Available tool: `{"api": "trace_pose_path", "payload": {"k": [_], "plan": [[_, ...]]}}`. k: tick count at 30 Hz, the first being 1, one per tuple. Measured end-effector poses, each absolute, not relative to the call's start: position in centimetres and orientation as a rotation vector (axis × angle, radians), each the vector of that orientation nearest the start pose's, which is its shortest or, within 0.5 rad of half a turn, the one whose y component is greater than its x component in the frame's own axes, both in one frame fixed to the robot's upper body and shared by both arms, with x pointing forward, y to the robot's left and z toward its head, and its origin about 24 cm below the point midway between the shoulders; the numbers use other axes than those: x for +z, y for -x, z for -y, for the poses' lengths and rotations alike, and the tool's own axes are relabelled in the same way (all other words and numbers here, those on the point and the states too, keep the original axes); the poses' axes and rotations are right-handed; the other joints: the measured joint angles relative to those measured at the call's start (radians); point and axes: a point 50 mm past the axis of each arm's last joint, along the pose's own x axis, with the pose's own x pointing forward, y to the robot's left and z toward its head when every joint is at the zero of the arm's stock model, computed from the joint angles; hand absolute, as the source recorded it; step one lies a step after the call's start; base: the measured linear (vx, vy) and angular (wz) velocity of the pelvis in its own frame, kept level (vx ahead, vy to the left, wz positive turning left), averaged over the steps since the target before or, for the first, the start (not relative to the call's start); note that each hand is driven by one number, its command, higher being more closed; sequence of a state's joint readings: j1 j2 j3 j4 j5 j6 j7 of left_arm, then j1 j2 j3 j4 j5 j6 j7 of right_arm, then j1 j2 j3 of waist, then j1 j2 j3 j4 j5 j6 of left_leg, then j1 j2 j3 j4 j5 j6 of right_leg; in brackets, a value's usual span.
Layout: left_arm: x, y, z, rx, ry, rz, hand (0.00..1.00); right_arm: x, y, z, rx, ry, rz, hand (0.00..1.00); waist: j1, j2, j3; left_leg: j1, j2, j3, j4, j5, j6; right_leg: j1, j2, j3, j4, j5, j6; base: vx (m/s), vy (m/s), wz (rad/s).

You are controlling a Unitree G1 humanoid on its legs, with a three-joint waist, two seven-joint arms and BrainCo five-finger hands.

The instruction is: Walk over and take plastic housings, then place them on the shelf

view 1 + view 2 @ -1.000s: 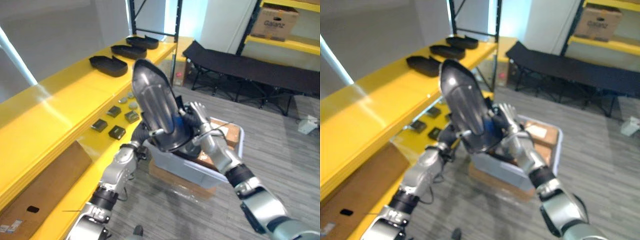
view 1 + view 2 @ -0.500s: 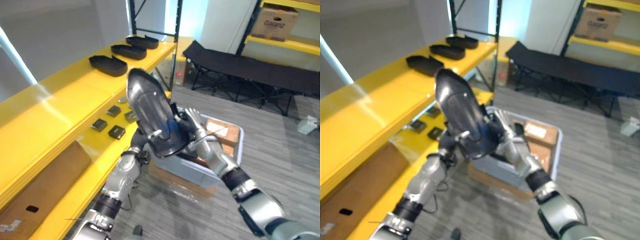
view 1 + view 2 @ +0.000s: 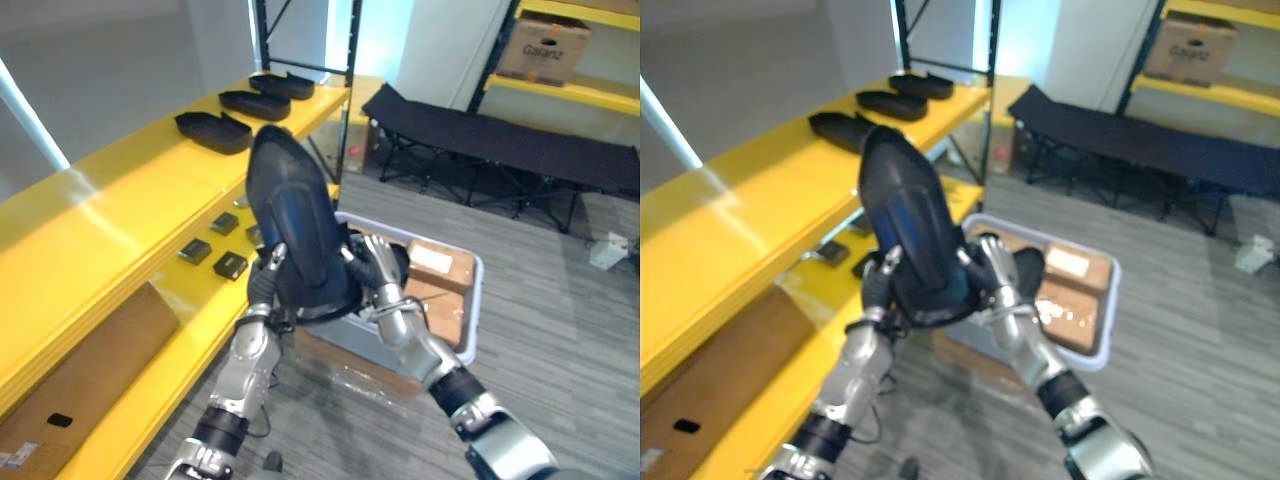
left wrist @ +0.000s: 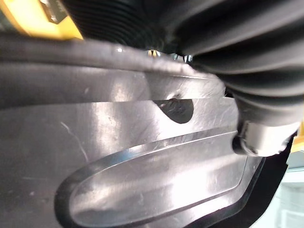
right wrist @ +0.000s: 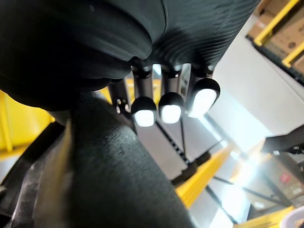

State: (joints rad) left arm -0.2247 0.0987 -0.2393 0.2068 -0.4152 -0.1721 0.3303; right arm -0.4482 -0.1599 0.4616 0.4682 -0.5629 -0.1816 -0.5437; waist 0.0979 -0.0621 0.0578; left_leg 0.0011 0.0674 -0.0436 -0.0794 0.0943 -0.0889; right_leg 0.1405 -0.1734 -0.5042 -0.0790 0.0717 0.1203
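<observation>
A large black plastic housing [image 3: 295, 230] stands on end between my two hands, above a grey bin [image 3: 470, 300]. My left hand [image 3: 265, 285] grips its lower left edge, a fingertip hooked over the rim. At the lower right edge, my right hand [image 3: 385, 275] has its fingers curled round the housing. The left wrist view shows the housing's glossy inner face [image 4: 118, 142] up close. In the right wrist view the right hand's fingers [image 5: 171, 107] lie over the housing's dark shell [image 5: 109, 175]. Three more black housings [image 3: 215, 130] lie in a row on the yellow top shelf [image 3: 120, 190].
The grey bin holds cardboard boxes [image 3: 445, 265] and sits on another box. Small dark parts [image 3: 230, 265] lie on the lower yellow shelf, with a cardboard sheet [image 3: 80, 380] further along it. A black folding cot [image 3: 500, 135] stands across the grey floor at the back right.
The housing has swung left toward the shelf and still has its inner face to me. My left hand's fingers have curled onto its edge. The right hand keeps its grip.
</observation>
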Motion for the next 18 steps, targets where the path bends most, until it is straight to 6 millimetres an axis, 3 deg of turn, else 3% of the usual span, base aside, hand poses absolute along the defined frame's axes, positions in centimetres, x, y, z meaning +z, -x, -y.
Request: {"api": "trace_pose_path", "payload": {"k": [11, 12, 18], "plan": [[7.7, -28.9, -11.8, 0.094, 0.202, 0.167, 1.0, 6.9, -30.1, 6.8, 0.032, 0.68, 0.471, 1.0, -0.003, -0.003, -0.002, 0.001, 0.0, 0.002, 0.0, -0.001, -0.001, -0.001, -0.001, 0.009, 0.0, 0.0, 0.0, 0.0, 0.0, 0.0], [7.7, -28.9, -11.8, 0.088, 0.198, 0.168, 1.0, 6.9, -30.1, 6.8, 0.032, 0.678, 0.472, 0.0, -0.004, -0.003, -0.002, 0.001, 0.0, 0.002, 0.0, -0.001, -0.001, -0.001, -0.001, 0.01, 0.0, 0.0, 0.0, 0.0, 0.0, 0.0], [9.1, -28.8, -11.8, 0.037, 0.11, 0.227, 1.0, 6.8, -29.2, 6.6, 0.062, 0.559, 0.489, 0.0, -0.004, -0.003, -0.002, 0.0, 0.0, 0.003, 0.0, -0.002, -0.002, -0.003, 0.0, 0.01, -0.001, 0.0, 0.0, 0.0, 0.0, 0.0]]}}
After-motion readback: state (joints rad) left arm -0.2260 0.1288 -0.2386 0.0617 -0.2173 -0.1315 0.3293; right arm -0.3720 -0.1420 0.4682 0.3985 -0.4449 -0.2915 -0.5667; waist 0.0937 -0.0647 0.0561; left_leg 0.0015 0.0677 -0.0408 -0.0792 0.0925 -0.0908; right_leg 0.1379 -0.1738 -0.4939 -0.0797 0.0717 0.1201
